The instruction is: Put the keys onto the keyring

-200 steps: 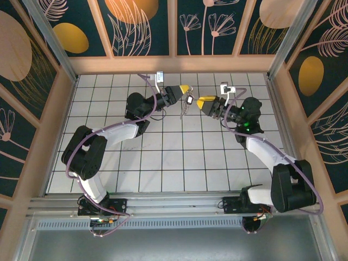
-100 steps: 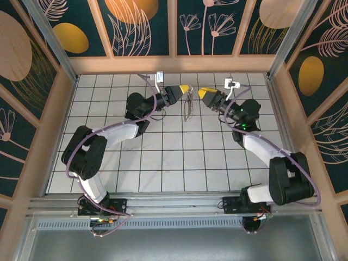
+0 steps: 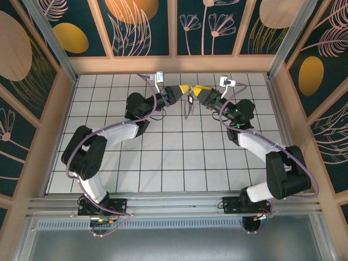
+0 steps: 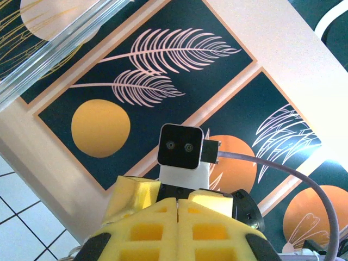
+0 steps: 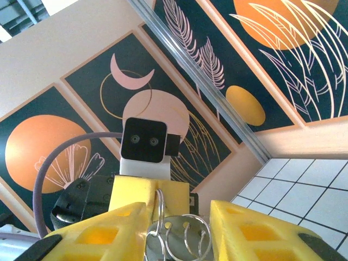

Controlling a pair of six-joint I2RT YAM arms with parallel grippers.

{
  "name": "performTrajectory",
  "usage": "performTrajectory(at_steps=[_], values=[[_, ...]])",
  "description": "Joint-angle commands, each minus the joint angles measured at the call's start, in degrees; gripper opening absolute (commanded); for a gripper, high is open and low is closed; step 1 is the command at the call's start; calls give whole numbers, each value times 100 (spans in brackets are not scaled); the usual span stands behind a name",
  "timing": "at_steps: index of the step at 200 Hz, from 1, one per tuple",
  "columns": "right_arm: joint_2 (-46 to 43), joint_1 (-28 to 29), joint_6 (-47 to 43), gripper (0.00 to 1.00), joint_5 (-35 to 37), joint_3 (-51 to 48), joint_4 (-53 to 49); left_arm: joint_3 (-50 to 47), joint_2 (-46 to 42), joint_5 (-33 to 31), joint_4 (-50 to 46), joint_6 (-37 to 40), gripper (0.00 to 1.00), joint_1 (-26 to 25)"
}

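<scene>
The left pincer (image 4: pixel 176 209), pressed shut, held the keyring (image 3: pixel 187 109) dangling lengthwise below its tip. The right pincer (image 5: pixel 182 220) faced it tip to tip, partly open, the ring's loops between its fingers (image 5: pixel 255 228).

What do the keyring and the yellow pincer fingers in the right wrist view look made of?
Keyring: thin bare metal wire, silvery, with bright glints along its loops. Fingers: matte yellow plastic or firm foam, moulded with square pockets; the look leaves open which.
</scene>
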Motion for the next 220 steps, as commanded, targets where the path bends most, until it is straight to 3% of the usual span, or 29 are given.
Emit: performTrajectory(at_steps=[1,44,94,145,159,172,190,220], values=[[118,85,71,34,48,271,325,49,-13,-62,385,-39,0,-45],[255,188,59,29,54,344,329,58,9,-53,394,-40,0,-45],[269,218,23,0,8,336,327,40,9,-54,412,-31,0,-45],[138,106,-241,0,-61,381,-123,87,-50,-19,182,149,0,-44],[115,-21,-361,0,-196,481,-413,148,-163,-15,-271,506,23,-36],[116,-166,-465,0,-379,608,-693,212,-268,-72,-832,988,38,-19],[164,-396,-610,0,-709,800,-1045,315,-610,-197,-1682,1665,50,14],[329,-695,-938,0,-1280,1240,-1742,532,-819,-313,-2725,2444,64,141]])
